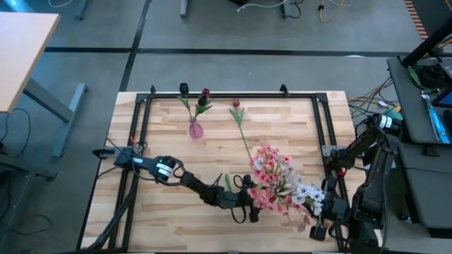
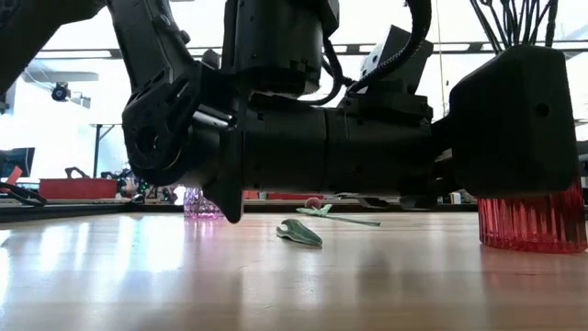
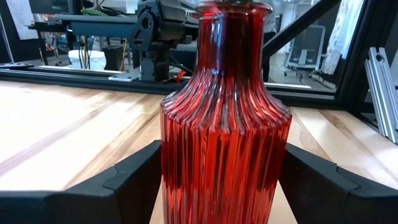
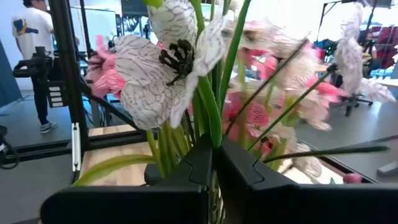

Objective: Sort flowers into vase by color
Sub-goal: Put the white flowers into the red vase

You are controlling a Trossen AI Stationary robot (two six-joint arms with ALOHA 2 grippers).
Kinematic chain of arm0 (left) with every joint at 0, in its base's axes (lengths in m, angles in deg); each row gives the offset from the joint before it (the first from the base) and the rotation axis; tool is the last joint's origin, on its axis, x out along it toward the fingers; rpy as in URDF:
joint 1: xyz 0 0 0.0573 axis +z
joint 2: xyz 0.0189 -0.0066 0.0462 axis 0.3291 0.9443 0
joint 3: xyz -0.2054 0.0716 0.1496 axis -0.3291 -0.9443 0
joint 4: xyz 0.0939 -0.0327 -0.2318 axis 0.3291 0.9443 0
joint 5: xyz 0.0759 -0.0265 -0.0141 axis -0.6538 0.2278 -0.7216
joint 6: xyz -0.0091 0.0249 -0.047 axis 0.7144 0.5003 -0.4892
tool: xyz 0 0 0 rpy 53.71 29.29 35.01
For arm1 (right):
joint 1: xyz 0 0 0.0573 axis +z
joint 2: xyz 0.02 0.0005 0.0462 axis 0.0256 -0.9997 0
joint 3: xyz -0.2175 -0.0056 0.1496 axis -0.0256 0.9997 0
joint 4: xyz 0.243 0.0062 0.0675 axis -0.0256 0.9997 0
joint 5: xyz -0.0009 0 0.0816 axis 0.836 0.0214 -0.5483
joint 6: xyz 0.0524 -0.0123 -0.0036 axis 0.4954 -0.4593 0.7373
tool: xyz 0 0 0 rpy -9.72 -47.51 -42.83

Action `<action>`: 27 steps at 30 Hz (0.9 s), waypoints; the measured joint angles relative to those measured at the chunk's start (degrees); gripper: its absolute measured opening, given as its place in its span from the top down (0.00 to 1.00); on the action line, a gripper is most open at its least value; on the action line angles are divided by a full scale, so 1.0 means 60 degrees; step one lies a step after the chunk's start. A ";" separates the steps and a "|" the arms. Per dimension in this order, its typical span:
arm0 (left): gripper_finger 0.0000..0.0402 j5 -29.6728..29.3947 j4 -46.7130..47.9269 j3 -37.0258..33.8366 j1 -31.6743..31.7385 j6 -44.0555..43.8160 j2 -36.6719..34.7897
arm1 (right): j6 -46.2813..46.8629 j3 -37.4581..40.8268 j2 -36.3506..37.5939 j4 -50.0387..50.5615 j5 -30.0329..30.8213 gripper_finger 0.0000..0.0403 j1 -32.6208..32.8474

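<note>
Between the left gripper's (image 3: 221, 186) fingers (image 3: 109, 186): ribbed red vase (image 3: 224, 124), one finger on each side of its body, spread wide and close against the glass; contact itself I cannot confirm. Vase stands upright on the table (image 1: 176, 219), near the front edge.

Pink and whitish flower sprays (image 1: 279, 180) fan out from that vase toward the right arm. Right gripper (image 4: 212, 163) sits at the table's front right corner with its fingertips pressed together on a green flower stem (image 4: 214, 118); white veined bloom (image 4: 165, 59) and pink blooms crowd just past the fingers.

Farther out from the left gripper, toward the table's far side: small pink vase (image 1: 195, 130) with three dark tulips (image 1: 204, 95) standing in it. One more maroon tulip (image 1: 238, 116) lies flat on the wood between that vase and the sprays.

Low view: loose green leaf (image 2: 299, 233) lying on the table under the arm. Person in a white shirt (image 4: 36, 37) stands in the room beyond
</note>
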 joint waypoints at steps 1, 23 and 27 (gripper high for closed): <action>0.32 -0.0007 -0.0040 0.0000 -0.0001 -0.0028 0.0033 | 0.0004 -0.0025 -0.0029 -0.0015 -0.0008 0.97 -0.0022; 0.32 0.0004 -0.0073 -0.0007 -0.0040 -0.0009 0.0044 | -0.0004 0.0190 -0.0144 0.0044 0.0011 0.97 -0.0540; 0.32 0.0004 -0.0072 -0.0007 -0.0040 -0.0002 0.0044 | -0.0008 0.0200 -0.0150 0.0044 -0.0009 0.97 -0.0538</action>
